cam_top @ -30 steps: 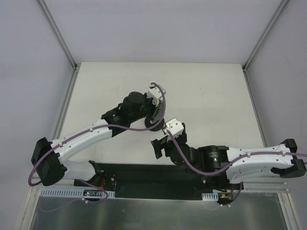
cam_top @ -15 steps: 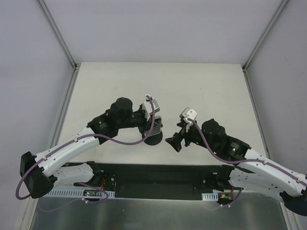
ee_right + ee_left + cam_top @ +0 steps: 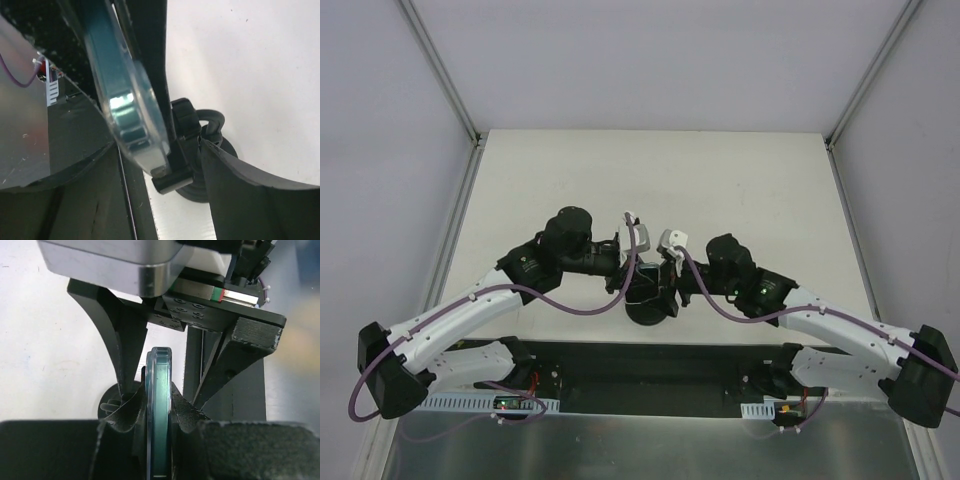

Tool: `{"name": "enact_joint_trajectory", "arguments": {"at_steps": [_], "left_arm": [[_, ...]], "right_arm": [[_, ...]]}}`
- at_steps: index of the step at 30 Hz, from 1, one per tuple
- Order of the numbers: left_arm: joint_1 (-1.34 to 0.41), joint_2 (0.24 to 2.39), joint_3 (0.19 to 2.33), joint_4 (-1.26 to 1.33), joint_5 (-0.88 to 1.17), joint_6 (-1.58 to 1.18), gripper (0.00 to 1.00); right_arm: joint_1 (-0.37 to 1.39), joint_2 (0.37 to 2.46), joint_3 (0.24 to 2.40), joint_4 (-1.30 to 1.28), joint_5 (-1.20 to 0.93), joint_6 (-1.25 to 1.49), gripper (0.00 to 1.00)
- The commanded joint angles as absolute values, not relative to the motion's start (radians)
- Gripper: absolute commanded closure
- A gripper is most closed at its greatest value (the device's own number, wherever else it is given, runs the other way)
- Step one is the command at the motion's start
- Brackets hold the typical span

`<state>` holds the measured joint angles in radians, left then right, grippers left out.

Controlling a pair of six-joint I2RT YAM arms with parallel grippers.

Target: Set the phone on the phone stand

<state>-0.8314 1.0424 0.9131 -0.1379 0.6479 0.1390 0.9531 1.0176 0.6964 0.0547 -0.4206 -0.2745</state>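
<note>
Low in the left wrist view, the left gripper (image 3: 158, 407) is clamped on the phone (image 3: 159, 365), held edge-on beside the phone stand (image 3: 648, 312) holder. The right gripper (image 3: 665, 283) is spread around it. Seating is judged underway; careful lowering into the holder is needed.

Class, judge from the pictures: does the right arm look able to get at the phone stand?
Probably yes. The right gripper hangs open right at the phone stand with the phone and the left gripper's finger between them. The phone, clamped in the left gripper, crowds the stand's holder.
</note>
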Motion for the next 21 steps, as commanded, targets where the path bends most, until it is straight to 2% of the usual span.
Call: {"name": "enact_joint_trajectory", "arguments": {"at_steps": [1,2,3,4,5,8,10,11,15,18,20,21], "left_arm": [[-0.838,0.971,0.914,-0.078,0.585,0.094,1.0],[-0.838,0.968,0.916,-0.078,0.512,0.054,1.0],[-0.838,0.95,0.919,-0.084,0.439,0.031,1.0],[-0.838,0.939,0.922,-0.09,0.273,0.011,1.0],[-0.838,0.918,0.923,-0.101,0.185,-0.038,1.0],[-0.836,0.882,0.939,-0.172,-0.148,-0.136,1.0],[-0.836,0.87,0.957,-0.228,-0.233,-0.15,1.0],[-0.833,0.867,0.969,-0.26,-0.361,-0.205,1.0],[-0.81,0.893,1.07,-0.445,-0.648,-0.316,1.0],[-0.725,0.899,1.113,-0.572,-0.78,-0.38,1.0],[-0.62,0.875,1.132,-0.674,-0.749,-0.467,1.0],[-0.515,0.867,1.147,-0.708,-0.73,-0.495,1.0]], "right_arm": [[0.95,1.032,0.758,0.164,-0.462,-0.238,0.3],[0.951,1.026,0.758,0.15,-0.44,-0.221,0.19],[0.951,1.003,0.756,0.138,-0.366,-0.209,0.12],[0.95,0.985,0.753,0.105,-0.321,-0.198,0.03],[0.951,0.942,0.736,0.092,-0.233,-0.181,0.0],[0.95,0.829,0.7,0.048,-0.061,-0.143,0.03],[0.943,0.775,0.667,0.02,-0.026,-0.137,0.03],[0.945,0.729,0.66,0.011,-0.006,-0.13,0.03],[0.94,0.67,0.664,-0.064,0.048,-0.121,0.03],[0.942,0.663,0.669,-0.09,0.029,-0.117,0.03],[0.94,0.669,0.672,-0.092,0.017,-0.109,0.03],[0.94,0.67,0.67,-0.092,0.014,-0.106,0.03]]}}
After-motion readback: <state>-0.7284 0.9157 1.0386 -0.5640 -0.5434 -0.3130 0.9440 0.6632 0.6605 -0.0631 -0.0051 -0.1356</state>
